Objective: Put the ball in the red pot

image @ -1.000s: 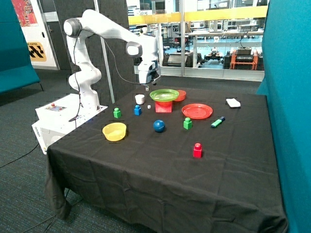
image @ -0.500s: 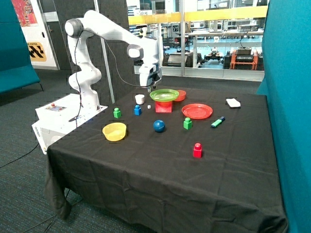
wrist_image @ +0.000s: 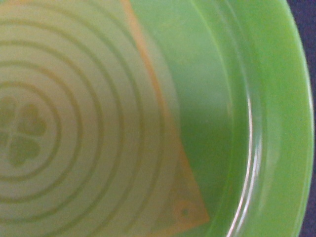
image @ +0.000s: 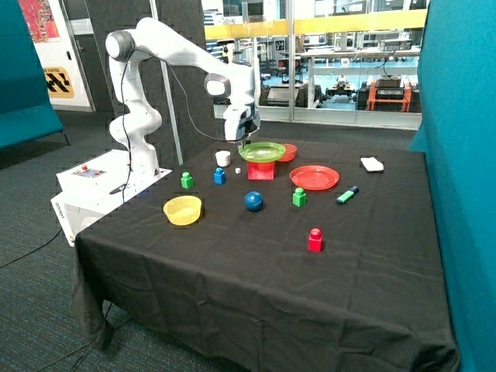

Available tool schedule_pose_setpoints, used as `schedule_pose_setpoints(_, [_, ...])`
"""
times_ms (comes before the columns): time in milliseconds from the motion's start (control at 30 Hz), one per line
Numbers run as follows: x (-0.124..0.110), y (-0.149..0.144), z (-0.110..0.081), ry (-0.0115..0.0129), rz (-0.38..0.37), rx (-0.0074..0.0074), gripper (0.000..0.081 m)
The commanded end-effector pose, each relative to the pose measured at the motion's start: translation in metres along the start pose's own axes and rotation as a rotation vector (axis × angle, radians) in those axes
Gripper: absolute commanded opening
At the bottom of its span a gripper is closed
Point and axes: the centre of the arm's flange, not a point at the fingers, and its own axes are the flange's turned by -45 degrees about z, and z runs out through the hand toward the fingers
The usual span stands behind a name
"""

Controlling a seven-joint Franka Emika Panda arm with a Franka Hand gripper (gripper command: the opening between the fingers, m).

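Observation:
The dark blue ball [image: 253, 201] rests on the black cloth near the middle of the table, in front of the red pot [image: 260, 171]. A green plate [image: 262, 152] lies on top of the red pot and covers its opening. My gripper [image: 242, 142] hangs at the plate's rim on the side toward the white cup, well behind the ball. In the wrist view the green plate [wrist_image: 232, 98] fills the picture, and the pot's orange-looking edge [wrist_image: 190, 212] shows through it. The wrist view shows nothing of the gripper itself.
A yellow bowl [image: 183, 209], two green blocks [image: 187, 180] [image: 299, 197], a blue block [image: 219, 176] and a red block [image: 315, 239] stand around the ball. A red plate [image: 314, 177], red bowl [image: 288, 152], white cup [image: 223, 158], marker [image: 347, 194] and white object [image: 372, 163] lie further back.
The gripper has shifted a little toward the green plate and slightly lower. The ball, pot and plate have not moved.

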Motion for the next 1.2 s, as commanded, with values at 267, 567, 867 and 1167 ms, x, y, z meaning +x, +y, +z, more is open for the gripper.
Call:
schedule_pose_setpoints(267, [0.008, 0.013, 0.008, -0.0026, 0.003, -0.0002, 0.0453])
schedule_pose_setpoints(567, [0.007, 0.013, 0.021, -0.0026, 0.004, -0.0002, 0.0436])
schedule_pose_setpoints(867, [0.007, 0.009, 0.031, -0.0026, -0.002, -0.0002, 0.0418])
schedule_pose_setpoints(1167, [0.006, 0.005, 0.036, -0.0026, -0.006, -0.0002, 0.041])
